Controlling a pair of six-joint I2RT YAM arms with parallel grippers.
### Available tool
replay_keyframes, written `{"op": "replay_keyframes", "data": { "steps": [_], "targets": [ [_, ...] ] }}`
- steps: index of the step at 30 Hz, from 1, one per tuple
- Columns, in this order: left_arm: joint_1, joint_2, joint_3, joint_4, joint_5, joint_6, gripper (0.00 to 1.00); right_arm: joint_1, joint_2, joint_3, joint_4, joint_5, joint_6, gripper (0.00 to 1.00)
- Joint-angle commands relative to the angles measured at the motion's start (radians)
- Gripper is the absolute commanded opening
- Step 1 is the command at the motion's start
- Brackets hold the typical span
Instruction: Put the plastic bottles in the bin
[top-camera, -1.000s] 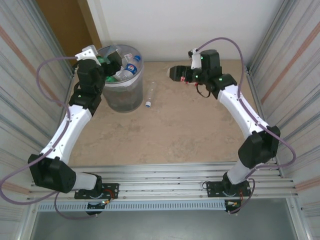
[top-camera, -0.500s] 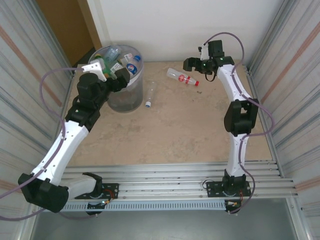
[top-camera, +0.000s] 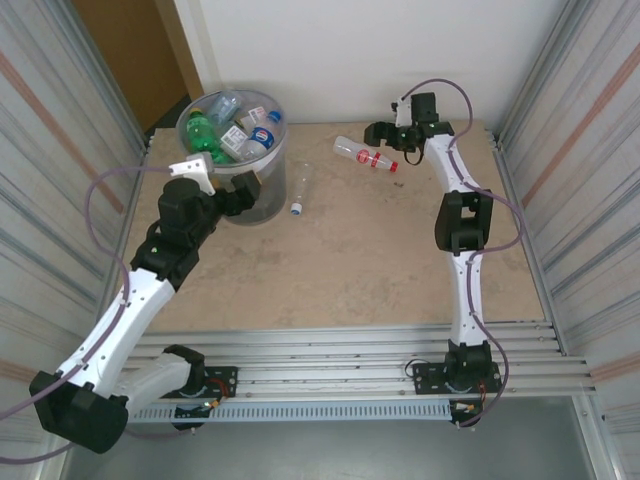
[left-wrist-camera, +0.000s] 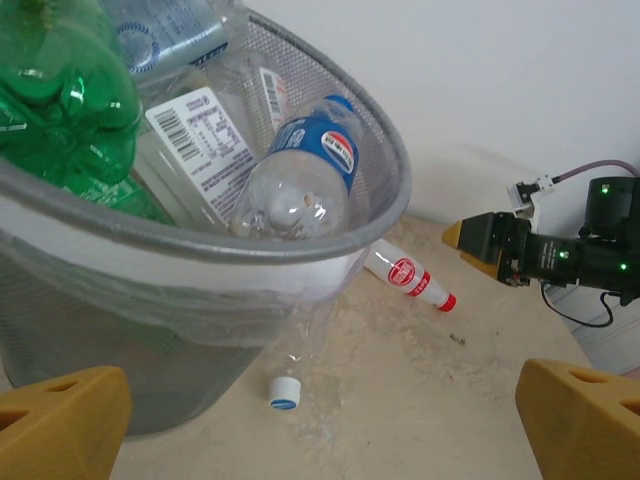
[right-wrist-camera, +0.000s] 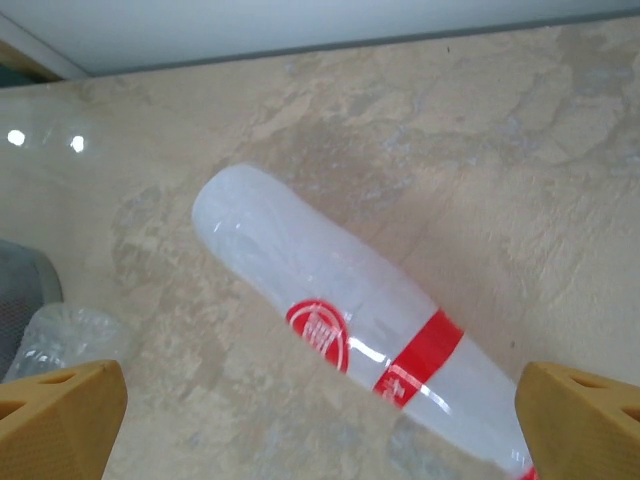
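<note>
Two plastic bottles lie loose on the desk (top-camera: 350, 260). The others in sight are heaped in the bin (top-camera: 268, 125), which stands at the far left and is filled nearly to its rim.

The red-labelled bottle (right-wrist-camera: 350, 320) lies at the far right of the desk, well apart from the bin. Its long axis slants, with the base toward the far left and the red-capped neck toward the near right. The right pincer (top-camera: 376, 133) hovers over it, a little to its far side, pointing down at it. In the right wrist view the bottle runs diagonally between the two yellow pads (right-wrist-camera: 60, 415), so the jaws do not sit square across its body. That pincer stands wide open, holds nothing, and touches nothing that I can make out. The right arm is plainly the nearer one. The coming move looks like a descent, perhaps with a wrist turn to span the bottle's width.

The clear bottle (top-camera: 300, 188) lies just beside the bin's right wall, its axis running near to far, with the blue-and-white cap (left-wrist-camera: 284, 390) toward the arms. The left pincer (top-camera: 245, 190) hangs at the bin's near side, close to this bottle, its jaws also fully apart and empty — the natural arm for it.
</note>
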Motion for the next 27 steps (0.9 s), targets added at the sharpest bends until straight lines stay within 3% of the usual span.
{"op": "replay_keyframes", "data": {
  "steps": [1, 17, 27],
  "targets": [
    [-0.006, -0.036, -0.014, 0.026, 0.005, 0.0, 0.99, -0.022, 0.045, 0.05, 0.106, -0.08, 0.063, 0.98],
    [-0.004, -0.086, -0.032, 0.002, -0.027, 0.002, 0.99, -0.026, 0.185, 0.129, 0.127, -0.113, 0.194, 0.98],
    [-0.004, -0.099, -0.054, -0.008, -0.035, -0.008, 0.99, -0.02, 0.197, 0.127, 0.033, -0.161, 0.173, 0.99]
  ]
}}
